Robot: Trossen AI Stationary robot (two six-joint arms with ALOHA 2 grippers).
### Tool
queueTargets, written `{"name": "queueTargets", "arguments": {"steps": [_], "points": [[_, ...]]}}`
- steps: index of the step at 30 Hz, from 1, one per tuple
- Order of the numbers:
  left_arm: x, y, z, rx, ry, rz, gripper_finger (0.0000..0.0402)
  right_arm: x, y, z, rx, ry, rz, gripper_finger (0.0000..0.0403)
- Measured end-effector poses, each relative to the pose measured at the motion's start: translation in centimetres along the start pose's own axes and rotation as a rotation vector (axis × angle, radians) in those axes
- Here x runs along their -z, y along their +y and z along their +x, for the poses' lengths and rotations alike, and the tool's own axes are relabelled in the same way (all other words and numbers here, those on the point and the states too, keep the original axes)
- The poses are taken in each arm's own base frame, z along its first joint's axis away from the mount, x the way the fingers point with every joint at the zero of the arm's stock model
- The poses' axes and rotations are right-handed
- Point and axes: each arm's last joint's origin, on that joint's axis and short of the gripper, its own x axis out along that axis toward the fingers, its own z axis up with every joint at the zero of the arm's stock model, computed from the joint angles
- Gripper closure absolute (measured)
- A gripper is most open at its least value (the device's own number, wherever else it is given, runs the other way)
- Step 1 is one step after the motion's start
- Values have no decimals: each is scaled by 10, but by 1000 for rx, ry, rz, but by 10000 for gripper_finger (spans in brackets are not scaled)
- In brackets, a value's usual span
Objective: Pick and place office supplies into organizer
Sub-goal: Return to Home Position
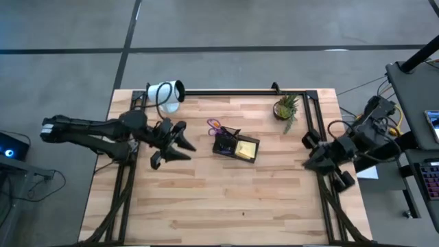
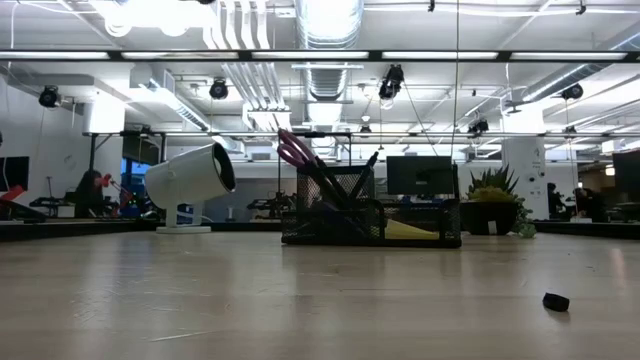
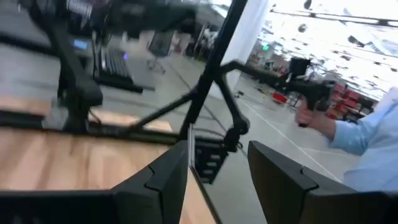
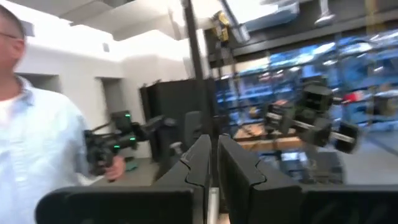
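The organizer [image 1: 226, 145] was seen behind the middle of the tabletop [image 1: 226, 199]. Purple-handled scissors [image 2: 294, 148] and dark pens [image 2: 362, 165] were stood upright in it, and a yellow sticky-note pad [image 1: 248, 148] was laid in the compartment nearer the right arm. The left gripper [image 3: 217, 158] was held over the tabletop just left of the organizer, fingers spread and nothing between them. The right gripper [image 4: 213, 163] was held at the tabletop's right edge, fingers pressed together and empty. A small dark piece [image 2: 556, 301] was seen lying on the wood.
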Motion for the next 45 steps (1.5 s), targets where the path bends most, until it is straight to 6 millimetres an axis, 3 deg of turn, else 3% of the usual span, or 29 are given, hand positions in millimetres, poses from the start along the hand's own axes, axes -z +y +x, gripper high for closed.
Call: {"name": "queueTargets", "arguments": {"steps": [6, 10, 17, 22, 34, 41, 45], "points": [[-10, 46, -20, -69, -99, 100, 249, 17, -23, -33, 66, -32, -110, 380], [-7, 66, -35, -103, -140, 132, 249, 30, -38, -53, 203, -56, -132, 380], [17, 82, -52, -135, -246, 162, 249, 57, -52, -87, 134, -116, -41, 380], [45, 88, -60, -187, -305, 136, 249, 80, -61, -104, 117, -157, -4, 380], [95, 91, -91, -336, -351, 65, 249, 105, -64, -103, 144, 38, 14, 380], [120, 86, -108, -348, -374, 81, 249, 109, -69, -105, 303, 65, -41, 380], [138, 86, -114, -354, -363, 72, 249, 109, -69, -105, 307, 69, -73, 380]]}}
